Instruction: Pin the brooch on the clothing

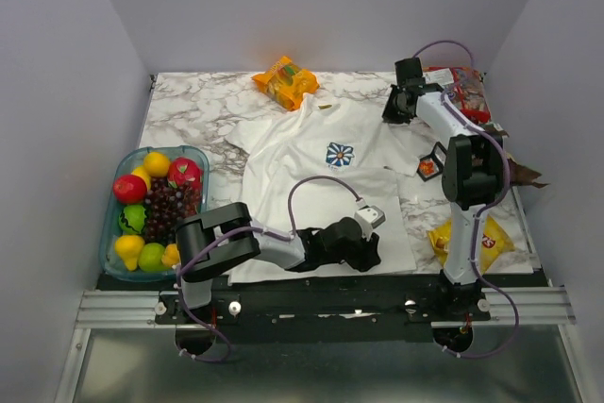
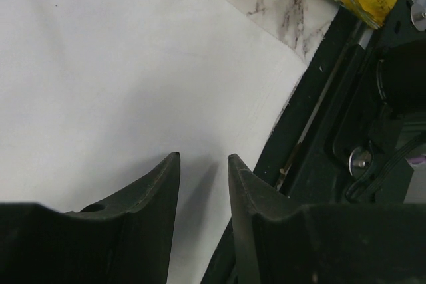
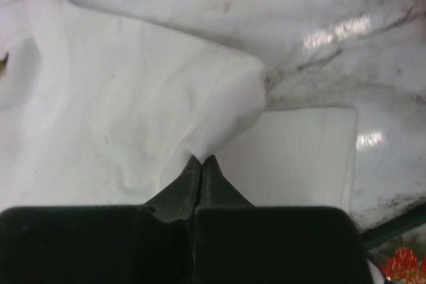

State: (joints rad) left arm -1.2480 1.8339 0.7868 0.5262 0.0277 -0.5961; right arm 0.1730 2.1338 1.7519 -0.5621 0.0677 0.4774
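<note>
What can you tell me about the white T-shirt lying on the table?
The T-shirt is white cloth with short sleeves and a small blue-and-white flower print on the chest. It lies spread face up on the marble table, collar far, hem near the arms. The right end effector is shut on a pinched-up fold near one sleeve; the left end effector hangs open over the hem.

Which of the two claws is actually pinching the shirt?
The right gripper: its jaws are closed on a raised fold of the T-shirt; the left gripper stands open.
</note>
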